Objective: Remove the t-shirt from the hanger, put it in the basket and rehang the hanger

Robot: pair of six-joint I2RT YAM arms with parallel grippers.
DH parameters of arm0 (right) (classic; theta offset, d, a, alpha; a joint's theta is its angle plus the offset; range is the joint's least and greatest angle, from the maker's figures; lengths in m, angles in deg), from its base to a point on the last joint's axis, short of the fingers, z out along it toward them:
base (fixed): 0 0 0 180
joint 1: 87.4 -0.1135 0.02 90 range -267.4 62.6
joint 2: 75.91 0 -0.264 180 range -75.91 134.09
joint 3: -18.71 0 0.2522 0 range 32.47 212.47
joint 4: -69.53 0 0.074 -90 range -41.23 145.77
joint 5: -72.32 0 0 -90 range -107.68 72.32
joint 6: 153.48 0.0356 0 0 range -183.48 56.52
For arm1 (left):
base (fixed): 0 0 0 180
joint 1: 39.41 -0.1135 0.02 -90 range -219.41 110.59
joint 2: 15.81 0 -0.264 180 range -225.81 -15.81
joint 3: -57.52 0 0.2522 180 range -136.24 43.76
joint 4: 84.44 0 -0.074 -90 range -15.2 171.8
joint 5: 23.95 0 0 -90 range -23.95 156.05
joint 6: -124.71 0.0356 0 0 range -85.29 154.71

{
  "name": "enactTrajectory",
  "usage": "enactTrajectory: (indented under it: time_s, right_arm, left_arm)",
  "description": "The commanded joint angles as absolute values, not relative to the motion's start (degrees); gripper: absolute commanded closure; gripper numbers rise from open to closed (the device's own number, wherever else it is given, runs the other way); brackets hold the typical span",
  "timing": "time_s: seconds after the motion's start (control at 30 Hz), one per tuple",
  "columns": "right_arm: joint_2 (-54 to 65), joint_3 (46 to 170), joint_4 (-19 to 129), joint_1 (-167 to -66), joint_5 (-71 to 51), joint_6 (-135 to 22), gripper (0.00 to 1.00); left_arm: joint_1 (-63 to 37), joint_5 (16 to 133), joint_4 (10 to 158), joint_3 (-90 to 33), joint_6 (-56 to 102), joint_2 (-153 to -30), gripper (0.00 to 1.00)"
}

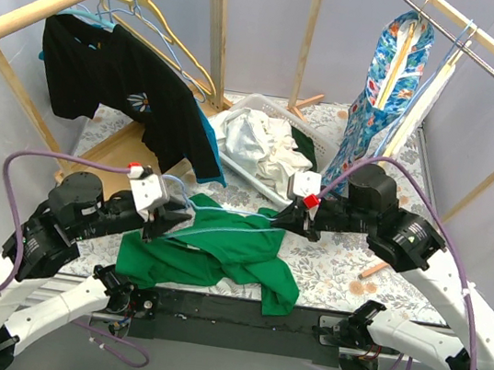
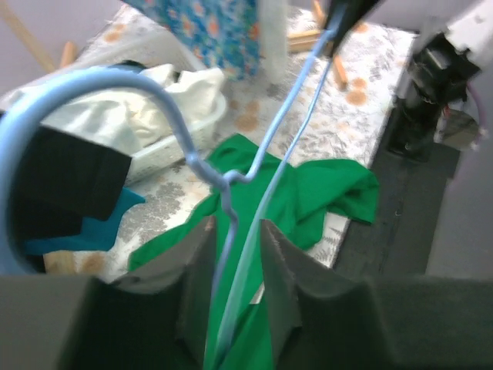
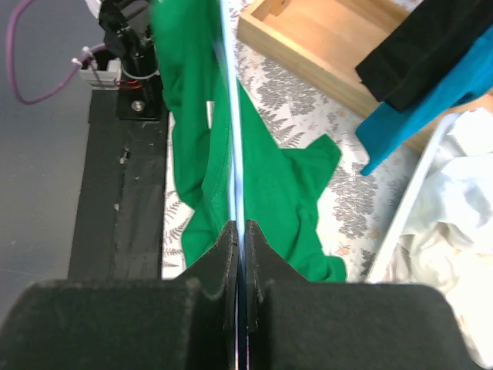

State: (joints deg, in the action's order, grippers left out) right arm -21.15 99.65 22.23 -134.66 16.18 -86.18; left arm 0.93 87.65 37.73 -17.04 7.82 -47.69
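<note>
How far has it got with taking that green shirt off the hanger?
Looks done: the green t-shirt lies mostly crumpled on the table. In hand: right fingers pinch the light blue hanger above it; left fingers are open around the hanger. Left: lifting the hanger clear; I can't tell whether cloth clings to it.

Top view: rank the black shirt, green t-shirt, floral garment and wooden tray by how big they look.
Largest: black shirt and green t-shirt, too alike to rank.
Next: floral garment.
Smallest: wooden tray, though the black shirt hides part of it.
</note>
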Motion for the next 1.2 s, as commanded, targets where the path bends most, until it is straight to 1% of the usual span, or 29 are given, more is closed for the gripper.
enactTrajectory:
  time_s: [0.0,0.03,0.07,0.1,0.17,0.27,0.37,0.47,0.57,0.63,0.7,0.83,0.97,1.03,1.1,1.13,1.17]
  right_arm:
    - [-24.8,100.5,27.8,-134.2,9.3,-85.7,0.99]
    - [-25.2,100.4,27.7,-134.2,8.5,-85.8,0.99]
    - [-25.7,100.4,27.6,-134.2,8.0,-85.8,0.99]
    - [-25.9,100.7,27.5,-134.2,7.5,-85.9,0.99]
    - [-26.2,100.9,26.9,-134.2,5.8,-86.3,0.99]
    - [-26.5,101.4,25.7,-134.2,4.1,-86.4,0.99]
    - [-26.1,102.3,23.6,-134.2,5.3,-86.4,0.99]
    - [-25.9,103.6,21.7,-134.2,5.7,-86.3,0.99]
    - [-26.4,104.4,21.1,-134.2,5.8,-86.4,0.99]
    - [-26.8,105.0,20.9,-134.2,6.7,-86.4,0.99]
    - [-27.3,105.9,20.6,-134.2,7.0,-86.5,0.99]
    - [-28.6,107.2,19.8,-134.2,5.5,-86.7,0.99]
    - [-29.8,108.0,18.1,-134.2,3.7,-86.8,0.99]
    - [-30.8,108.4,16.9,-134.2,2.3,-86.9,0.99]
    - [-31.5,108.7,16.7,-134.2,1.7,-86.8,0.99]
    - [-32.2,108.8,16.4,-134.2,1.7,-86.8,0.99]
    - [-32.5,108.9,16.3,-134.2,1.4,-86.7,0.99]
  left_arm:
    - [1.0,79.7,40.8,-15.6,5.3,-44.5,0.47]
    - [1.0,76.7,41.3,-15.2,5.0,-44.1,0.29]
    - [1.0,75.4,42.1,-14.8,4.8,-43.8,0.23]
    - [1.0,73.6,42.7,-14.4,4.6,-43.1,0.2]
    - [1.0,68.6,43.8,-13.0,4.0,-42.4,0.16]
    - [1.0,61.1,45.1,-11.0,3.2,-41.8,0.13]
    - [1.0,54.8,45.7,-8.4,1.8,-41.9,0.13]
    - [1.0,52.8,45.2,-6.7,-0.4,-43.2,0.13]
    - [1.0,50.9,45.6,-4.6,-1.2,-44.1,0.2]
    - [1.0,46.7,46.4,-4.0,-2.4,-44.8,0.25]
    - [1.0,45.2,46.9,-3.2,-2.0,-45.9,0.3]
    - [1.0,39.4,49.2,-1.7,-1.8,-47.3,0.35]
    - [1.0,36.8,49.3,-0.7,-2.3,-48.2,0.38]
    - [1.0,36.2,49.3,-0.3,-2.6,-48.1,0.42]
    - [1.0,35.6,49.4,-0.1,-3.2,-47.3,0.49]
    - [1.0,35.6,49.7,0.1,-3.3,-47.0,0.54]
    - [1.0,35.8,49.9,0.3,-3.3,-46.8,0.73]
